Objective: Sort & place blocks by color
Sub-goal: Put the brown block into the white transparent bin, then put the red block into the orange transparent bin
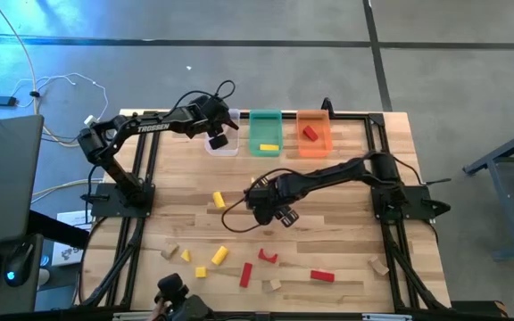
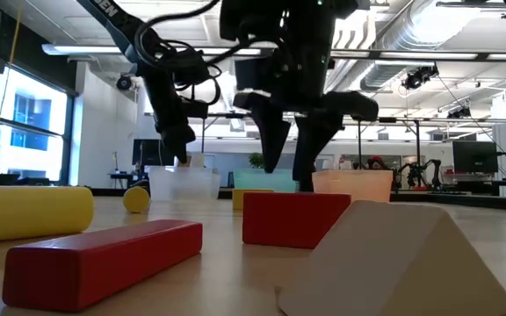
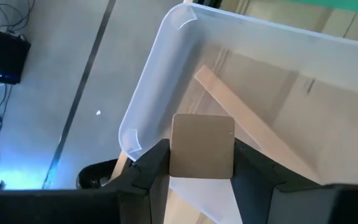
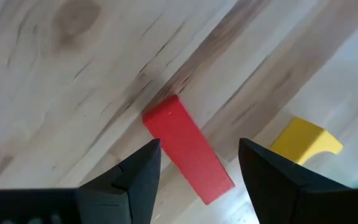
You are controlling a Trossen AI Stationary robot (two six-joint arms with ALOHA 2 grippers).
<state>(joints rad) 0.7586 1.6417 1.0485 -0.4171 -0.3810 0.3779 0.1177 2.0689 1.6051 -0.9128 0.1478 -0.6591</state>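
The left arm is stretched toward the table's far edge, its gripper (image 3: 201, 163) holding a tan block. The right arm is bent inward mid-table, its gripper (image 4: 197, 163) spread apart.

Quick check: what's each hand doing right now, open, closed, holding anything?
Left hand: closed on a tan block, above the clear bin.
Right hand: open, empty, above a red block.

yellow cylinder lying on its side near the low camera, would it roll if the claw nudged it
Probably yes: the yellow cylinder lies on its round side on the flat table, so a sideways nudge would likely roll it. It looks like rigid painted wood, so it should not flex. The smooth paint may slip in a shallow grip.
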